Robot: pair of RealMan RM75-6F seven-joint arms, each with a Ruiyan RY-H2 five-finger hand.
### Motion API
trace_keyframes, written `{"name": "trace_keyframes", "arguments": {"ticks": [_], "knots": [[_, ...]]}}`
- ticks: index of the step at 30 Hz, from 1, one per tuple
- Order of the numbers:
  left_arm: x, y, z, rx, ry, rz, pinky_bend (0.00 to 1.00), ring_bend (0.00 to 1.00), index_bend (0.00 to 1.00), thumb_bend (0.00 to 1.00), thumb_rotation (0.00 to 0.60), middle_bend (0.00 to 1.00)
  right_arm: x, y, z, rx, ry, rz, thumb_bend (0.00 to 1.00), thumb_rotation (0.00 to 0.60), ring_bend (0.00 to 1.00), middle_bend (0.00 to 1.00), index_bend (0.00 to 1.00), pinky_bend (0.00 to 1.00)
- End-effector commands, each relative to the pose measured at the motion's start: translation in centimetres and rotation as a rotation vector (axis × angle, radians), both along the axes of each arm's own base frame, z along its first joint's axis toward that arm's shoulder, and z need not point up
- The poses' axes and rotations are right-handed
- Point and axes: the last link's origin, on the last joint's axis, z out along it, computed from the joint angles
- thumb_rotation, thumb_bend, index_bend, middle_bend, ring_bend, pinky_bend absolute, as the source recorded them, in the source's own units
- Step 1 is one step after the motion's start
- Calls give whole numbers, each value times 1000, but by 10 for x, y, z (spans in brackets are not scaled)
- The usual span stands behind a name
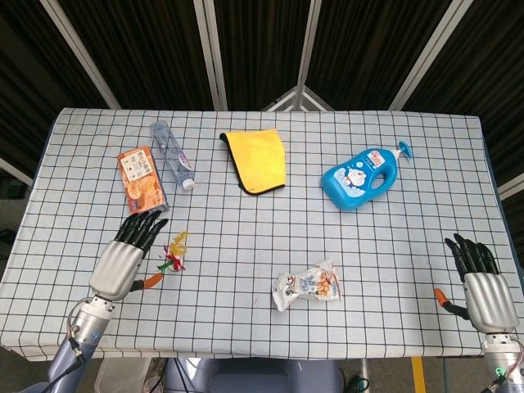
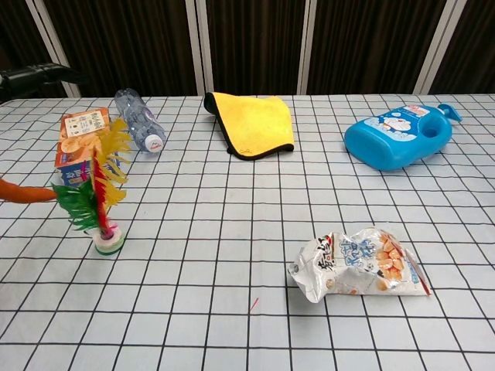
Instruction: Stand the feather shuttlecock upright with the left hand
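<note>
The feather shuttlecock [image 1: 173, 253] [image 2: 96, 191] stands upright on its white base on the checked tablecloth, its red, green and yellow feathers pointing up. My left hand [image 1: 123, 257] hangs just left of it, open, fingers spread and clear of the feathers; the chest view shows only its dark fingertips [image 2: 35, 75] and orange thumb tip at the left edge. My right hand [image 1: 479, 283] rests open at the table's near right corner, holding nothing.
A cracker box [image 1: 139, 178] and a lying water bottle [image 1: 172, 154] are behind the shuttlecock. A yellow cloth [image 1: 255, 160] lies at the back centre, a blue detergent bottle [image 1: 364, 178] right of it, a snack bag [image 1: 307, 286] near the front.
</note>
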Motion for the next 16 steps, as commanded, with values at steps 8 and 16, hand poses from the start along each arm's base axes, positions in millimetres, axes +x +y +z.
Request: {"name": "trace_keyframes", "arguments": {"ticks": [8,16], "knots": [[-76,-52,51,65,80,139,0,0,0,159,600,0,0,0,-1,6,21,4,333,600,0,0,0,0],[-106,-71,70,100,153,160,0,0,0,159,600,0,2,0,-4,10,36,9,334,600,0,0,0,0]]}}
